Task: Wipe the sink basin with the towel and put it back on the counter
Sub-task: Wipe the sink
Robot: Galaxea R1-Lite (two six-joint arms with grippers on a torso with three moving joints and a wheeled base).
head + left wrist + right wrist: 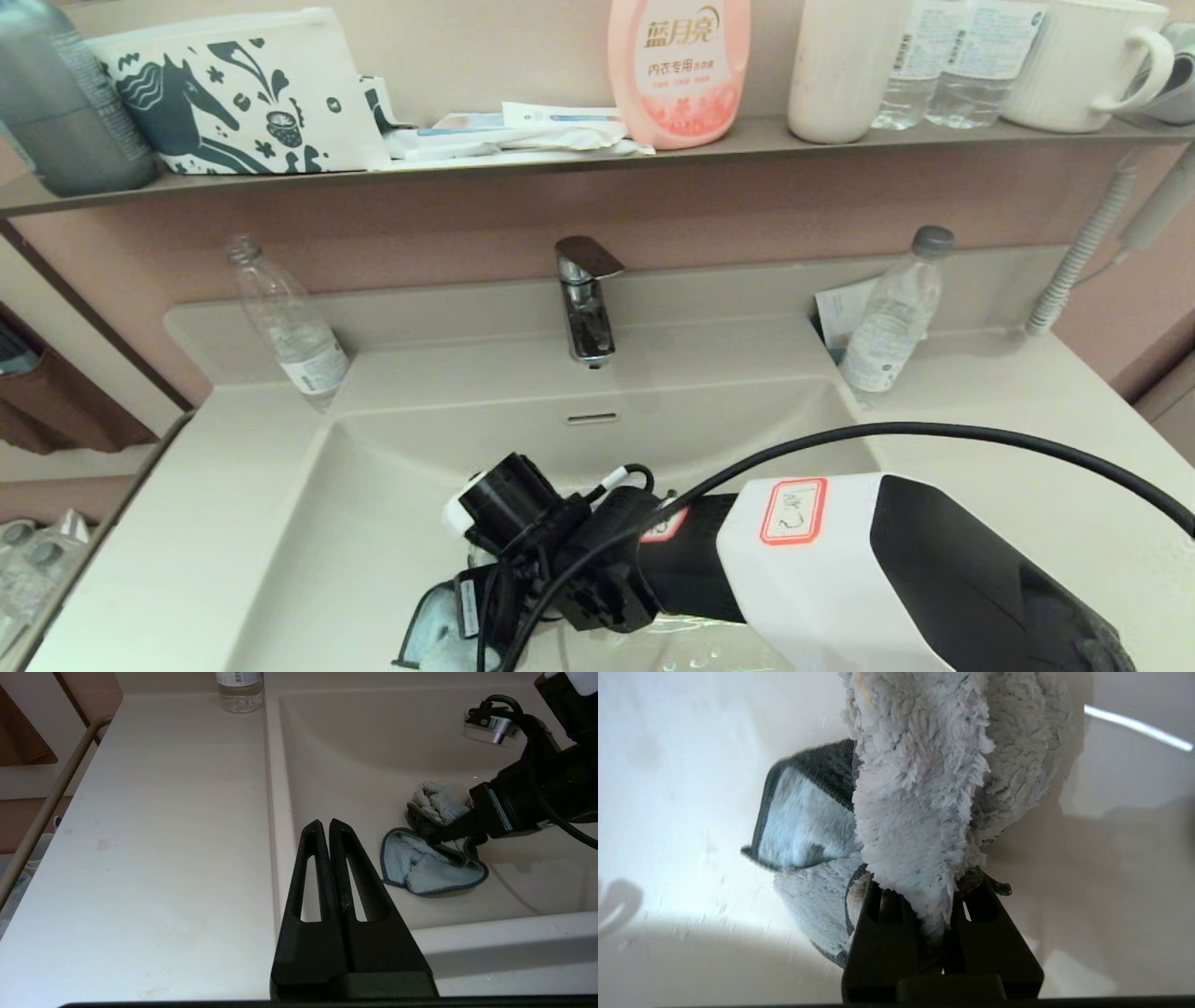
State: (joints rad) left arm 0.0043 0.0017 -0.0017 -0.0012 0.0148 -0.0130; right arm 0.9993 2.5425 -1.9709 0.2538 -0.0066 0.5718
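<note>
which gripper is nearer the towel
Right. The right gripper is down in the sink basin, jaws shut on the towel. The left gripper is shut over the basin's left rim, apart from it.

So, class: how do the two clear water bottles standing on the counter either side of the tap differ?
The left bottle has no cap; the right bottle wears a grey cap. The left bottle leans one way, the right bottle the opposite way. A sheet of paper sits behind the right bottle, none behind the left. Both are clear plastic with white labels.
</note>
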